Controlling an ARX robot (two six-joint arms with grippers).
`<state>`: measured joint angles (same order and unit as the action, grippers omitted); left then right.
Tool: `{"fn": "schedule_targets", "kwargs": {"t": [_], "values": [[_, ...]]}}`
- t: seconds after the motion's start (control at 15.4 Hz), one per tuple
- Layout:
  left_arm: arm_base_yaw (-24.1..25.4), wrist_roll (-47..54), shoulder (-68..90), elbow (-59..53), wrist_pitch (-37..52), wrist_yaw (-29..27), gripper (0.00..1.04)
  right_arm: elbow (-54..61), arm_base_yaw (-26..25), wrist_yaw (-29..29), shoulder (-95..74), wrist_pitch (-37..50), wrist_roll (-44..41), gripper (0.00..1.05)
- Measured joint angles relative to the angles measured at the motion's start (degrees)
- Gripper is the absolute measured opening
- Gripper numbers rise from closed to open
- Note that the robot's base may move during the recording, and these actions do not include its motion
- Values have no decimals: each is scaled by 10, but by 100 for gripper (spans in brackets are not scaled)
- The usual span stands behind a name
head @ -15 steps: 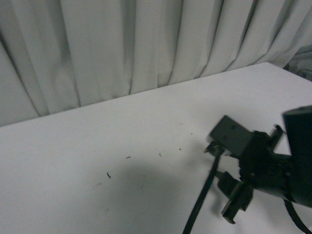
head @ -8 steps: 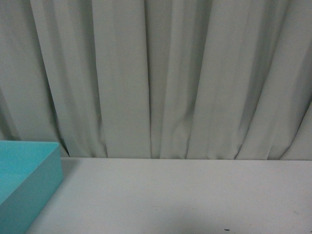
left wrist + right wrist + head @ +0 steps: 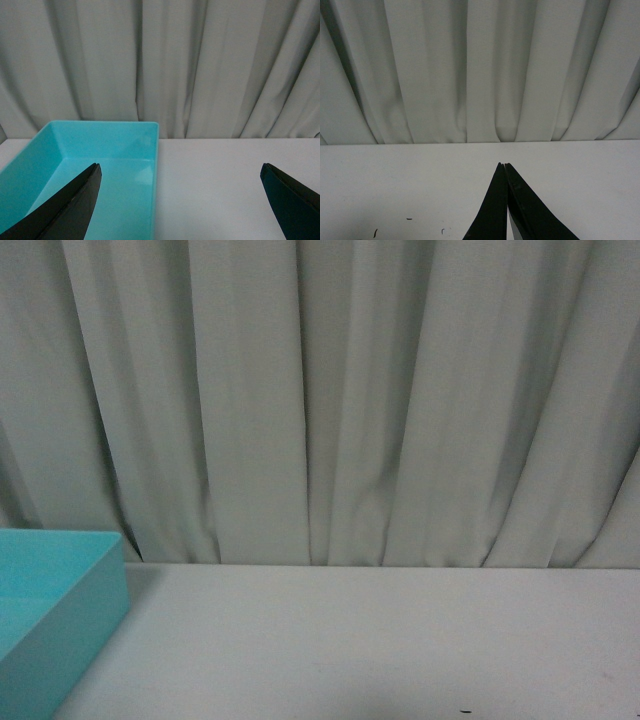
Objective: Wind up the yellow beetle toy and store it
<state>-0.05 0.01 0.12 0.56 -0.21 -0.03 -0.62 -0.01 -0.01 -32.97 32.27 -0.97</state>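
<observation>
The yellow beetle toy is out of view in every frame. In the left wrist view my left gripper (image 3: 181, 172) stands open above the white table (image 3: 225, 190), one black finger (image 3: 75, 205) over the turquoise bin (image 3: 100, 150) and the other finger (image 3: 290, 200) over bare table. Nothing lies between them. In the right wrist view my right gripper (image 3: 504, 165) is shut, its two black fingers pressed together and empty, pointing at the curtain. The front view shows neither arm.
The turquoise bin (image 3: 50, 590), seen empty inside, stands at the table's left. A grey pleated curtain (image 3: 350, 390) hangs along the table's far edge. A few small dark specks (image 3: 409, 218) lie on the white table (image 3: 395, 180).
The front view swung left over the last second: the black arm seen at the right a second ago is gone, and the turquoise bin has come in. Since half a second ago nothing has moved.
</observation>
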Motion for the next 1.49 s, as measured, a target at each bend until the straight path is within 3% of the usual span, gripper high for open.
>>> {"fn": "schedule_targets", "kwargs": {"t": [0.39, 1.1, 1.17, 1.49], "values": [[0, 0, 0, 0, 0, 0, 98, 0, 0, 0, 131, -124, 0, 2], [0, 0, 0, 0, 0, 0, 98, 0, 0, 0, 239, -237, 1, 2], [0, 0, 0, 0, 0, 0, 98, 0, 0, -2, 287, -311, 1, 2], [0, 0, 0, 0, 0, 0, 98, 0, 0, 0, 328, -325, 1, 2]]}}
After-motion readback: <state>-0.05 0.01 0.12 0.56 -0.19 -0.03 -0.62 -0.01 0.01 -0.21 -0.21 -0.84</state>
